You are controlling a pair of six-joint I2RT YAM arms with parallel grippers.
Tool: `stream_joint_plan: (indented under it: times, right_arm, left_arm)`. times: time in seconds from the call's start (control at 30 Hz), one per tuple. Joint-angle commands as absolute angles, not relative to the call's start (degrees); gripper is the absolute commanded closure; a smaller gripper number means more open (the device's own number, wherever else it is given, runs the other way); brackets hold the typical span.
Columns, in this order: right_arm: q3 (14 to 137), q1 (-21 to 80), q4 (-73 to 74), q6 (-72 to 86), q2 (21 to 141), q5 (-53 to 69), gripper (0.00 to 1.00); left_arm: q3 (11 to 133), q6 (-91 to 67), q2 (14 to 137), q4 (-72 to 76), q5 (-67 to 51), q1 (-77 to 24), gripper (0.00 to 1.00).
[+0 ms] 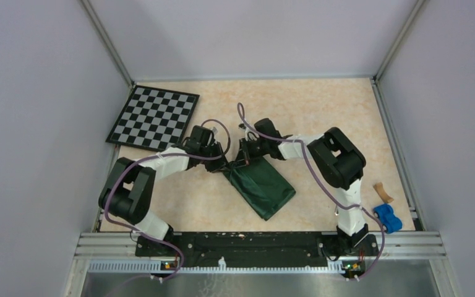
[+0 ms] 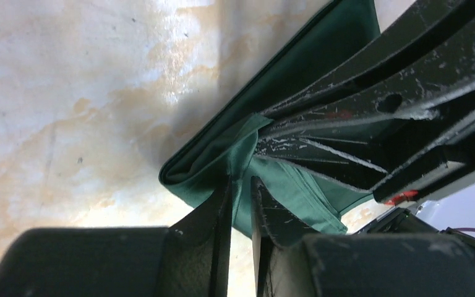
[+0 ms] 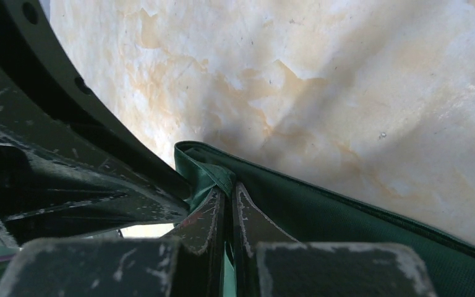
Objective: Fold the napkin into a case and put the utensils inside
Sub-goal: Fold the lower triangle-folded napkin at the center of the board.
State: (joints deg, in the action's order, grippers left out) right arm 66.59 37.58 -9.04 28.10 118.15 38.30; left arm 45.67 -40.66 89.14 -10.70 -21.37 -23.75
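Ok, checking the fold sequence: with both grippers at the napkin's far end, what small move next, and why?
Probably finish closing the left gripper on the fold, then let go with the right: the right gripper is shut on a corner of the napkin and the left gripper is still closing around a fold beside it, so only the right looks firmly held.

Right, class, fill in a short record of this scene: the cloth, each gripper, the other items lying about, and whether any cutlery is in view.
napkin: dark green, folded into a smaller rectangle, mid-scene
left gripper: nearly shut, still closing around a fold at the napkin's far corner
right gripper: closed on the cloth at that corner, close beside the left gripper
checkered board: far left, apart from the napkin
blue toy car: near right edge
tan wooden piece: just beyond the car
utensils: the end of a metal one visible beside the right arm
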Motion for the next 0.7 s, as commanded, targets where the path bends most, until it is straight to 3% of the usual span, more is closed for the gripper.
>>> stream_joint_plan:
  times: [0.0, 0.23, 0.27, 0.4, 0.47, 0.57, 0.67]
  right_arm:
    - [70.2, 37.3, -9.6, 27.5, 119.7, 39.0, 1.00]
    - [72.2, 37.3, -7.0, 26.6, 120.5, 38.4, 1.00]
    - [72.7, 37.3, -5.8, 26.2, 120.3, 37.8, 0.97]
    - [75.1, 37.2, 3.8, 23.1, 115.7, 32.9, 0.63]
    - [74.6, 36.9, 8.5, 21.1, 111.4, 29.1, 0.51]
    - [68.3, 36.8, 9.4, 20.1, 104.1, 27.6, 0.44]
    - [59.5, 38.0, 3.5, 22.6, 98.7, 33.6, 0.41]
  left_arm:
    - [48.2, -41.2, 91.7, -6.7, -22.2, -23.6, 0.79]
    - [48.9, -40.9, 94.3, -7.0, -19.3, -23.6, 0.81]
    - [49.0, -40.7, 94.6, -7.3, -18.6, -23.6, 0.81]
    - [49.1, -40.3, 96.6, -8.0, -16.5, -23.4, 0.84]
    - [48.5, -40.3, 97.3, -7.4, -16.2, -23.2, 0.86]
    - [47.9, -40.2, 98.3, -6.4, -16.7, -23.1, 0.87]
    - [47.8, -40.5, 99.1, -6.0, -17.1, -23.1, 0.88]
